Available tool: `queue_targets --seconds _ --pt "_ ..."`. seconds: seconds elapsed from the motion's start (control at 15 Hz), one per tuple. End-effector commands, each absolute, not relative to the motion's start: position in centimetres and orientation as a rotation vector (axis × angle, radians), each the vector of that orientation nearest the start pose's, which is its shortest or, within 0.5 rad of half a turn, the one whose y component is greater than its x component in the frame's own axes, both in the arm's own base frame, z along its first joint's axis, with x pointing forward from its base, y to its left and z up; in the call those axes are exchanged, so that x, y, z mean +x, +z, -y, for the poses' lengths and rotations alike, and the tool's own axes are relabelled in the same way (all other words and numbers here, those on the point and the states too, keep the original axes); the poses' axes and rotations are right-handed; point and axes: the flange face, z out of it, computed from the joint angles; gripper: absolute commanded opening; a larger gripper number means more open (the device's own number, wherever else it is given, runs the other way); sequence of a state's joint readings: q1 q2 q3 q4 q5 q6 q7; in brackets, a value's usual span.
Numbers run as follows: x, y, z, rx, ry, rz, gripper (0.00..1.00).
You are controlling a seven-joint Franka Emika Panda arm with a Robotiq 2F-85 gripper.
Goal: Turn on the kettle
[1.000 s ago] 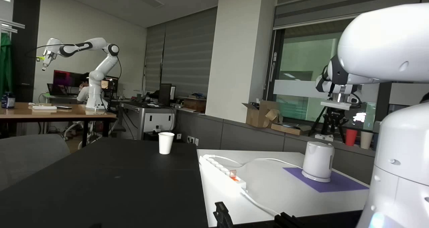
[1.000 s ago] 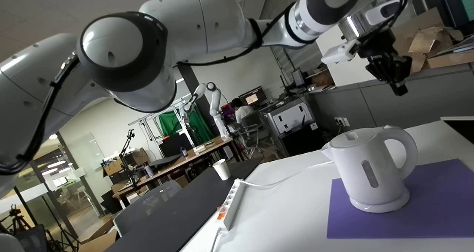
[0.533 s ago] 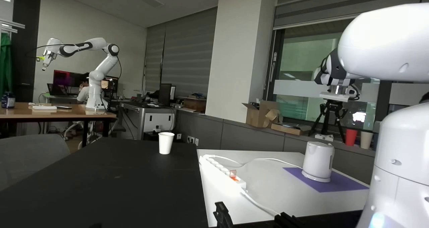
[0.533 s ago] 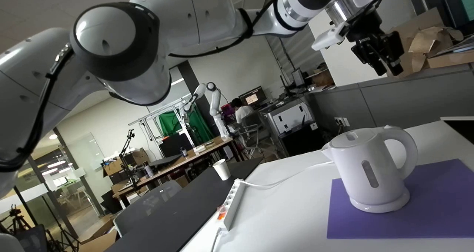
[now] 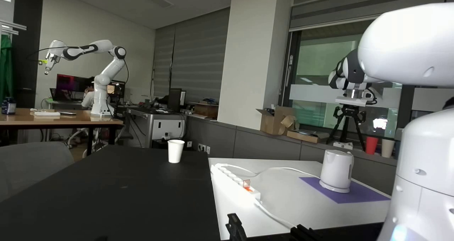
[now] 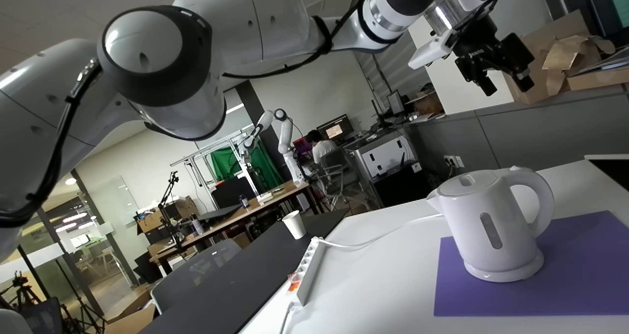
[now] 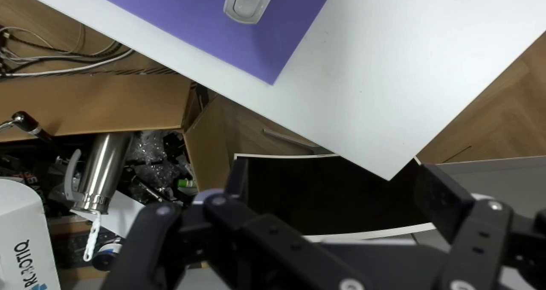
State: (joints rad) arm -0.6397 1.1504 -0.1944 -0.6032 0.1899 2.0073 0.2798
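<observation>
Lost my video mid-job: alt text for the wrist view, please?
Part of the white kettle, cut off by the top edge, shows over a purple mat on a white table. The open claw is at the bottom, holding nothing, not touching the kettle; a cardboard box sits left.

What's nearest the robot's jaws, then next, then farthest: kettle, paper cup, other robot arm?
Nearest first, in an exterior view:
1. kettle, on the purple sheet
2. paper cup, on the black table
3. other robot arm, at the far back
</observation>
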Motion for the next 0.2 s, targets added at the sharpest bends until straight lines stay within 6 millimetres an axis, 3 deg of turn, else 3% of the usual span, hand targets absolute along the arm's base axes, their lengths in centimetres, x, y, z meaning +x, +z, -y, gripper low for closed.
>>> queue_targets --seconds 0.0,0.13 --pt "62.83 32.05 53.78 -2.753 -0.409 -1.564 1.0" --pt "62.79 31.87 53.82 -2.753 -0.405 -1.564 1.0"
